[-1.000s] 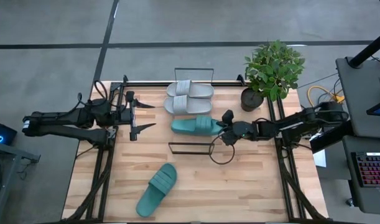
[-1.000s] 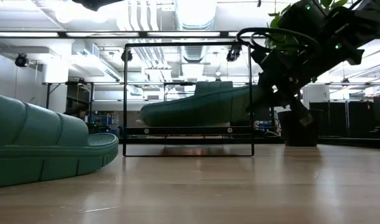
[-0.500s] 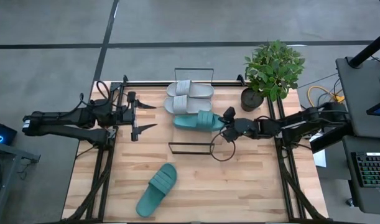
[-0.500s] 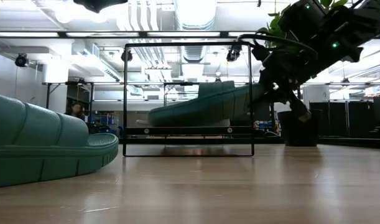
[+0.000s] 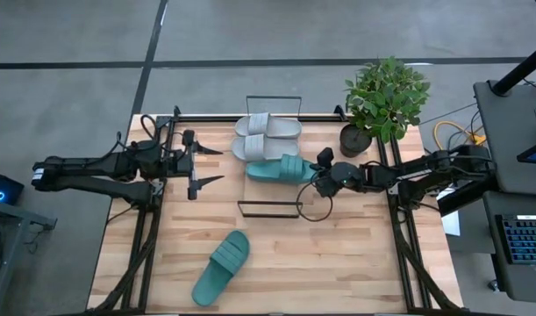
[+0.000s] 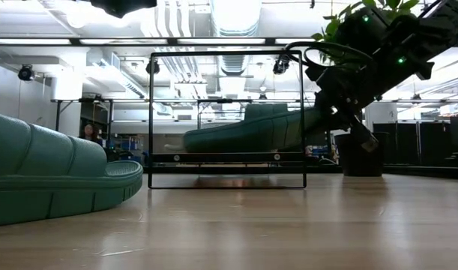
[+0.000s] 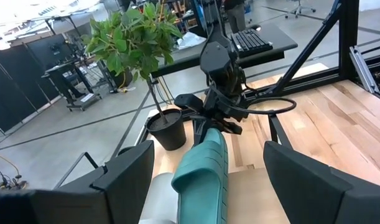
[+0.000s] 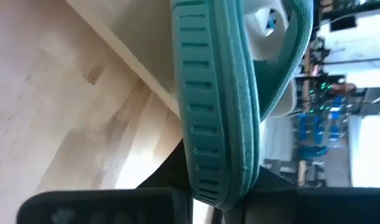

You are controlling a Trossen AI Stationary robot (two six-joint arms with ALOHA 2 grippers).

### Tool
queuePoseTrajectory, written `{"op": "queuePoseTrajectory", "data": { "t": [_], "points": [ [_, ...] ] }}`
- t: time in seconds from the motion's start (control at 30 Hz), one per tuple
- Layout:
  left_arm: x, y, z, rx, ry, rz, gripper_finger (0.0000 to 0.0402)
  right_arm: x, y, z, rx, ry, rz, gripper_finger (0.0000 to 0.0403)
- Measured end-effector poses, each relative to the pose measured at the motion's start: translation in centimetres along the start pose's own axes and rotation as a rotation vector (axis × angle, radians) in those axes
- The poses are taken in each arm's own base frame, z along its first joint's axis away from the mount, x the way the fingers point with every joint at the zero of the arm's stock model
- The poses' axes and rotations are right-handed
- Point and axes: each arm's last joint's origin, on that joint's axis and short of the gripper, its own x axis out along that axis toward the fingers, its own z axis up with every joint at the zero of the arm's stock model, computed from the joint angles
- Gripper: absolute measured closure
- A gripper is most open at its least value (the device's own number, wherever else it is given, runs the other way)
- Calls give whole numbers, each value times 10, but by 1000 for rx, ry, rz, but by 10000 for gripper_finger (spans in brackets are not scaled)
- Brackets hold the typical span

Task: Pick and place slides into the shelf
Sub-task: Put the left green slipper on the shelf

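Spanning the frame, butcher-block table (image 5: 338, 254) on grey concrete floor, right gripper (image 5: 318, 172) pinching teal slide (image 5: 279, 170) over the shelf (image 5: 269, 209) beside grey pair (image 5: 266, 136), second teal slide (image 5: 222, 267) lying apart, left gripper (image 5: 203, 165) idling with fingers spread, potted plant (image 5: 382, 101) at table corner, shelf plank mostly hidden.

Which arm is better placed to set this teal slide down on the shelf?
Right. The right gripper already holds the teal slide over the shelf, beside the grey slides. The left gripper hangs open, away at the table's left.

From above we looked straight down; low, level across the boards. Both shared the shelf (image 5: 270, 167). Our left wrist faced the plant (image 7: 135, 43); our right wrist sat close against a teal slide (image 8: 217, 106).
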Motion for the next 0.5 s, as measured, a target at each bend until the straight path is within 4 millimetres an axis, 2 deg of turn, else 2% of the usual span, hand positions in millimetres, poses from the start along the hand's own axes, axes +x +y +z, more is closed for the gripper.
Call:
{"op": "queuePoseTrajectory", "data": {
  "t": [0.1, 0.33, 0.5],
  "points": [
    [-1, 0, 0, 0, -3, 0, 116, 1, 1, -2, 71, 11, 11, 358],
    [-1, 0, 0, 1, -5, 0, 116, 1, 2, -4, 188, 39, 10, 257],
    [0, 0, 0, 1, 1, -1, 116, 1, 1, -3, 233, 40, 24, 224]
  ]
}}
